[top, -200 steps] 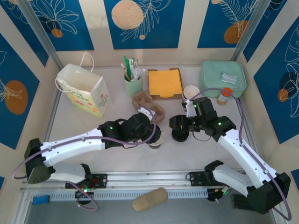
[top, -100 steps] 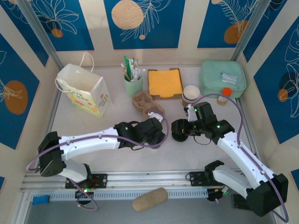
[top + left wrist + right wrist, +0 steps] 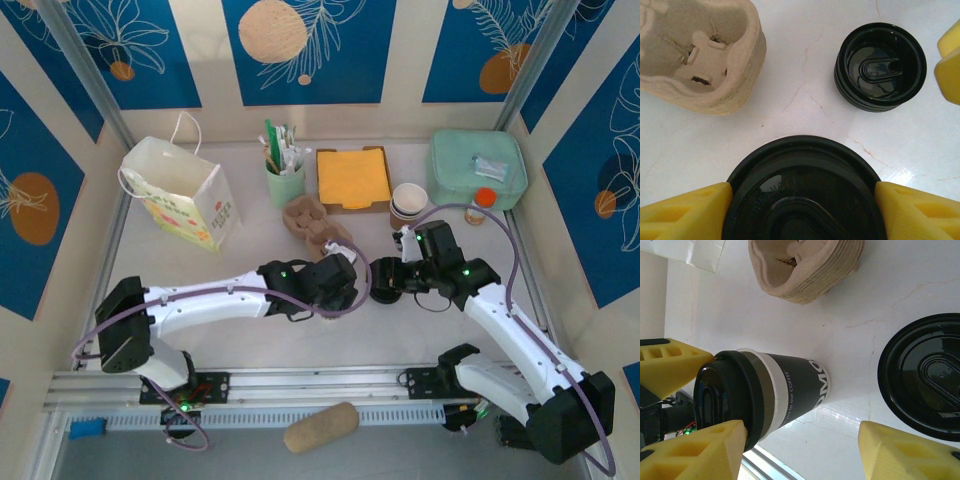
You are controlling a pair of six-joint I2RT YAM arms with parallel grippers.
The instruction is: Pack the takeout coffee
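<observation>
Coffee cup (image 3: 790,390) stood on table (image 3: 890,300) near carrier (image 3: 805,270), left gripper (image 3: 803,187) clamped at its lid (image 3: 720,395); right gripper (image 3: 801,432) gaped just beside, maybe touching. Lid could pop off on lifting; bump could tip it.

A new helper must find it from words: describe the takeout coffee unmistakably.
Find the moulded-pulp cup carrier in the middle of the table. In front of it, toward the near edge, the left hand grips the takeout coffee by its lid. It is the only black lid sitting on a cup, a dark one with white lettering; the stack of lids beside it has none.
</observation>
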